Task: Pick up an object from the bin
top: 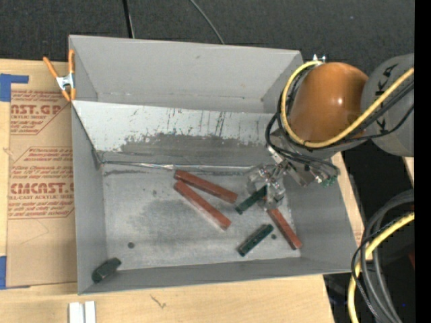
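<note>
My gripper [268,188] is low at the right side of the bin, under the orange dome. A dark green bar [250,201] lies tilted right at its fingertips, touching or just below them; whether the fingers are round it I cannot tell. A red-brown bar [284,227] lies just below the gripper, slanting toward the front right. A second dark green bar [255,239] rests in front of it on the bin floor.
Two long red-brown bars [205,185] [202,204] lie side by side in the middle of the bin, left of the gripper. A small dark green piece [106,269] sits in the front left corner. The right wall of the bin is close beside the gripper.
</note>
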